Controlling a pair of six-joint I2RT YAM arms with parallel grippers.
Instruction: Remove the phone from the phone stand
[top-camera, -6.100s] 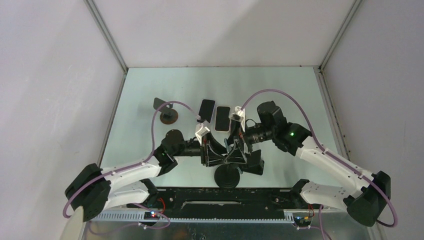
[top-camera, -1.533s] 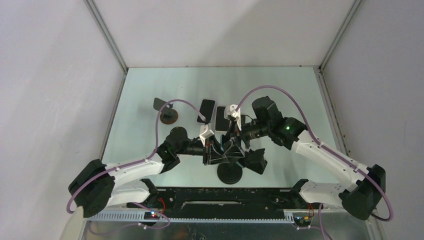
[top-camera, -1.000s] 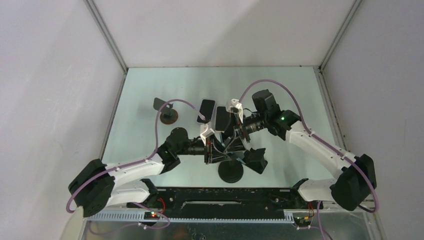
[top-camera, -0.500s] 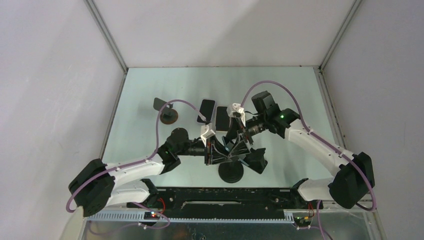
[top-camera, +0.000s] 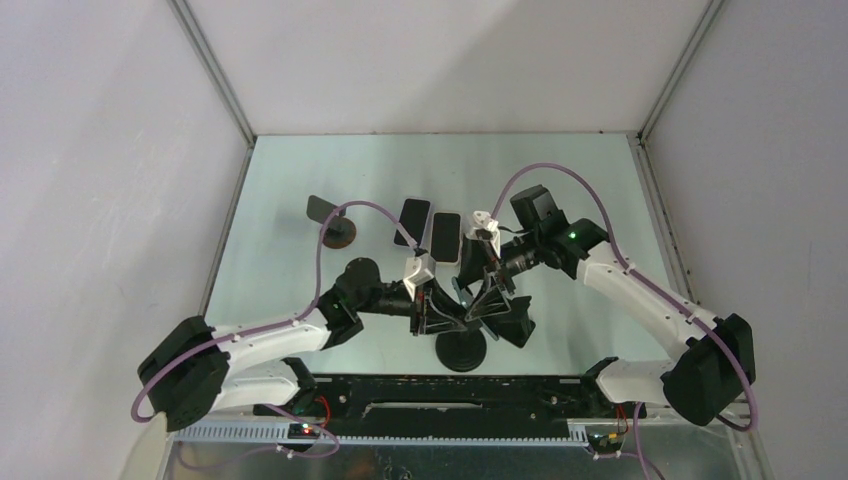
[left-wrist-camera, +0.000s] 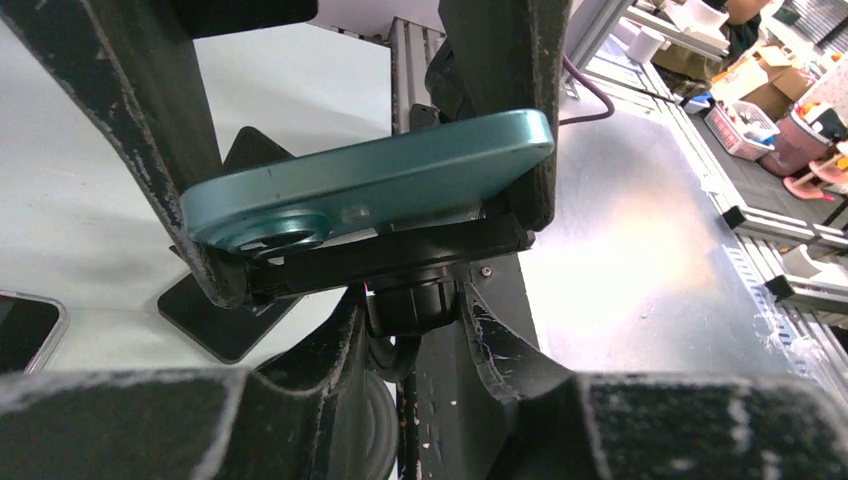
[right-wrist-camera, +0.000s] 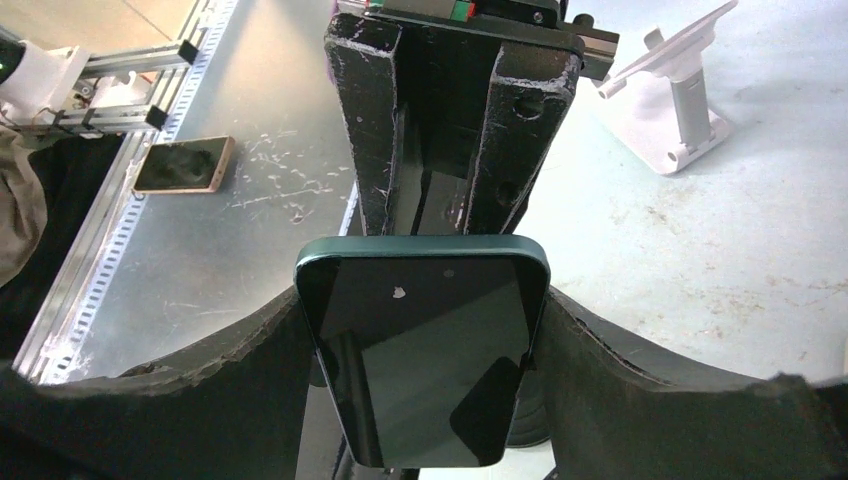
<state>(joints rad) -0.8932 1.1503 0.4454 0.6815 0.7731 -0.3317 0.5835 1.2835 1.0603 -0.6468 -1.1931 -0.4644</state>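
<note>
Both our arms bend inward, meeting over the stand (top-camera: 461, 350). Our right pincer (right-wrist-camera: 424, 325) clamps the phone (right-wrist-camera: 420, 370) by its edges; our left pincer (left-wrist-camera: 410, 312) grips the stand's neck, the phone on its cradle.

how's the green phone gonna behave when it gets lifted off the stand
Likely rigid: the green phone shows no bend between the fingers of the right gripper. Its glossy glass face and smooth rounded edges look slippery, and it is probably fragile if dropped.

Both arms fold inward, wrists level; left gripper (top-camera: 440, 322) and right gripper (top-camera: 478, 312) meet tip-to-tip, each clamped.
</note>
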